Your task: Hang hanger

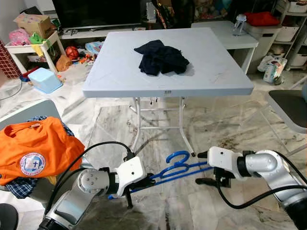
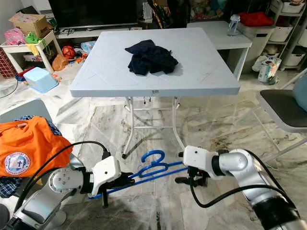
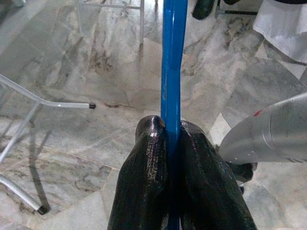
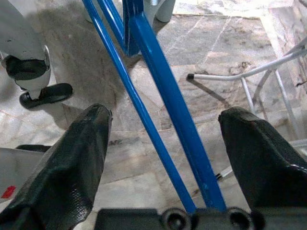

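Note:
A blue hanger (image 1: pixel 178 166) hangs low over the marble floor, held crosswise in front of me with its hook (image 1: pixel 176 155) pointing toward the table. My left gripper (image 1: pixel 148 181) is shut on the hanger's left end; in the left wrist view the blue bar (image 3: pixel 171 72) is pinched between both black fingers. My right gripper (image 1: pixel 204 167) is at the hanger's right end and stands open. In the right wrist view the two blue bars (image 4: pixel 163 91) pass between its wide-apart fingers (image 4: pixel 81 153) without touching them.
A white folding table (image 1: pixel 216 81) stands ahead with a dark garment (image 1: pixel 160 57) piled on it. An orange shirt (image 1: pixel 36 148) lies over a chair at my left. A grey chair seat (image 1: pixel 290 108) juts in at the right. Toys and a blue box (image 1: pixel 44 79) clutter the far left.

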Robot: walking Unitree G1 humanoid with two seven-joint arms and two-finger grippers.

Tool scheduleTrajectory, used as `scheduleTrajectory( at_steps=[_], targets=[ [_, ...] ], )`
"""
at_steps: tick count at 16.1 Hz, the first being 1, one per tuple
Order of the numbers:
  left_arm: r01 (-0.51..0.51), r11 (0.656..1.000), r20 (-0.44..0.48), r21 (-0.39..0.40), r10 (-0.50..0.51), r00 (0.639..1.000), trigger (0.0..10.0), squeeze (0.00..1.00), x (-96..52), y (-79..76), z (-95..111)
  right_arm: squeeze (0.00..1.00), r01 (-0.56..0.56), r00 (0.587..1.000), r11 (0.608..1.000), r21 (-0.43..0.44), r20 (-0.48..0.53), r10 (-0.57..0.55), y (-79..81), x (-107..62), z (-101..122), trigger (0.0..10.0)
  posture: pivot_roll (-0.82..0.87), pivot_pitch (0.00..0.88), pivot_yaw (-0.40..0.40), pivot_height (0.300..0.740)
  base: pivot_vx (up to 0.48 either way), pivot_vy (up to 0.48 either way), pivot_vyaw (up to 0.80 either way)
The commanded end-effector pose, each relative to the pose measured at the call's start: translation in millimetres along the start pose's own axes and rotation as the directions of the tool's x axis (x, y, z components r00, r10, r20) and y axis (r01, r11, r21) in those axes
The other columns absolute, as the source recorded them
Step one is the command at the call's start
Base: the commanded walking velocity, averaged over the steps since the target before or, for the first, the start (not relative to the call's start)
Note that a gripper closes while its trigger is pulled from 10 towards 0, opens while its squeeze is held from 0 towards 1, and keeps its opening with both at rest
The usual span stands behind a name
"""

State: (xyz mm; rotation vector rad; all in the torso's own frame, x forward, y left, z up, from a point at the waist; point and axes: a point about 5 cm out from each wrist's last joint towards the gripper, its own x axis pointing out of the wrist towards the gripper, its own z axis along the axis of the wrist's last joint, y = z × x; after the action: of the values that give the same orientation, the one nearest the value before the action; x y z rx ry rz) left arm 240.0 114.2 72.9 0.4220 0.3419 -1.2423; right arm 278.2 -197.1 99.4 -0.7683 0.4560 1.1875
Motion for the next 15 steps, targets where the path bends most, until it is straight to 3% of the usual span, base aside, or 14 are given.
scheduleTrajectory(
  at_steps=[1,4,9,15],
  targets=[
    [0.007,1.0,-0.006,0.028,-0.007,1.0,10.0,0.0,-0.6,1.9,1.7,0.0,-0.018,1.0,0.999,-0.037,-0.01,0.018,-2.9,0.5,3.4,0.0,-0.14,0.0,0.038,0.74,0.0,0.0,0.0],
    [0.019,0.999,-0.003,0.036,-0.019,1.0,10.0,0.0,4.1,0.1,1.9,0.0,-0.051,0.998,0.994,-0.094,-0.039,0.047,-4.5,4.5,4.5,0.0,-0.14,0.0,0.039,0.74,0.0,0.0,0.0],
    [0.029,0.999,-0.009,0.043,-0.029,1.0,10.0,0.0,5.2,-0.9,-0.8,0.0,-0.119,0.99,0.981,-0.153,-0.092,0.106,-14.7,-3.6,4.6,0.0,-0.14,0.0,0.039,0.74,0.0,0.0,0.0],
    [0.032,0.999,-0.013,0.039,-0.031,0.999,10.0,0.0,5.0,-2.0,-3.4,0.0,-0.195,0.973,0.965,-0.179,-0.156,0.167,-18.7,-10.5,-0.1,0.0,-0.15,0.0,0.036,0.74,0.0,0.0,0.0]
  ],
)
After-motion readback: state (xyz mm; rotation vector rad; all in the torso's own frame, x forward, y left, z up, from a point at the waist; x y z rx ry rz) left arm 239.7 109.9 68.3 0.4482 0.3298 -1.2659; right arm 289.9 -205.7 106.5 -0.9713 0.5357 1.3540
